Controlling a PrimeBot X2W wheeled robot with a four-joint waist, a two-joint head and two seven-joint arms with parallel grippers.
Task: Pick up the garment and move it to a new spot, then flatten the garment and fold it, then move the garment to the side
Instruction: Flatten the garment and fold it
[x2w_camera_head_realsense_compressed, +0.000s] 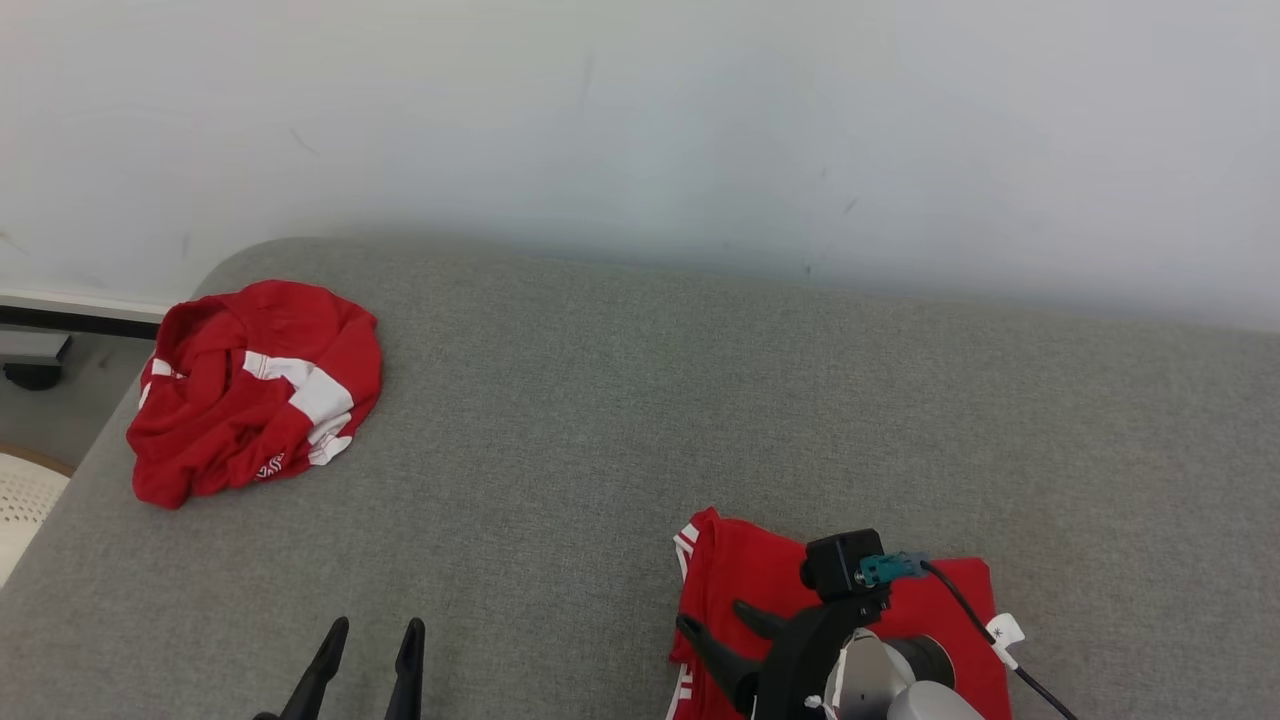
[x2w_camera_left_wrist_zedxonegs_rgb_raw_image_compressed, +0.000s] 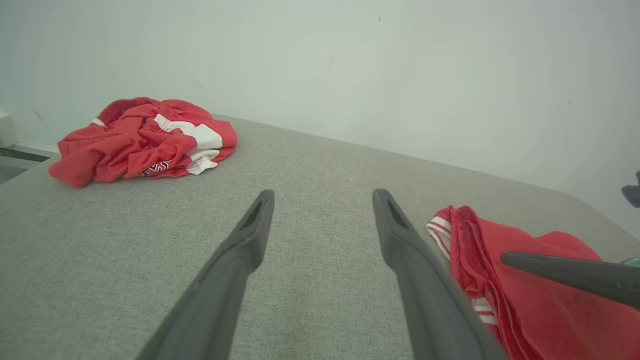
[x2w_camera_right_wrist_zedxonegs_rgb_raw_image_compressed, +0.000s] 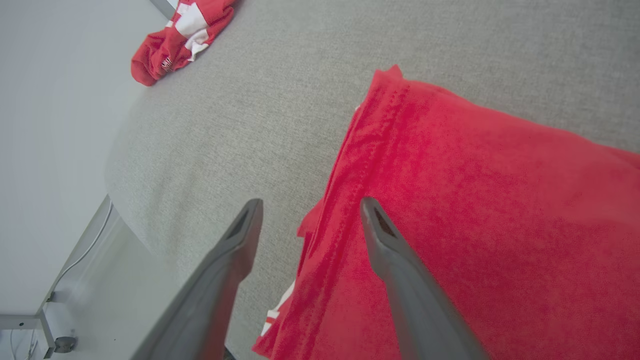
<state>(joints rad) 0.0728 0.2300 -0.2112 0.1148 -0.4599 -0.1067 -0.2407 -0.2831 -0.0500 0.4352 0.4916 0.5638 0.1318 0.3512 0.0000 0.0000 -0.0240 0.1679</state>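
A folded red garment (x2w_camera_head_realsense_compressed: 740, 570) with white stripes along its edge lies flat on the grey table (x2w_camera_head_realsense_compressed: 620, 400) at the near right. My right gripper (x2w_camera_head_realsense_compressed: 722, 622) hovers over its left edge, open, with nothing between the fingers. In the right wrist view, the right gripper (x2w_camera_right_wrist_zedxonegs_rgb_raw_image_compressed: 310, 205) has one finger over the garment (x2w_camera_right_wrist_zedxonegs_rgb_raw_image_compressed: 475, 200) and the other over bare table. My left gripper (x2w_camera_head_realsense_compressed: 375, 630) stands open at the near left with nothing in it. In the left wrist view, the left gripper (x2w_camera_left_wrist_zedxonegs_rgb_raw_image_compressed: 324, 197) points across the table, with the garment (x2w_camera_left_wrist_zedxonegs_rgb_raw_image_compressed: 540, 310) to its right.
A second red and white garment (x2w_camera_head_realsense_compressed: 255, 390) lies crumpled at the table's far left corner, and it also appears as a crumpled garment (x2w_camera_left_wrist_zedxonegs_rgb_raw_image_compressed: 145, 140) in the left wrist view. A pale wall (x2w_camera_head_realsense_compressed: 640, 120) runs behind the table. Floor and a pale round object (x2w_camera_head_realsense_compressed: 20, 500) lie past the left edge.
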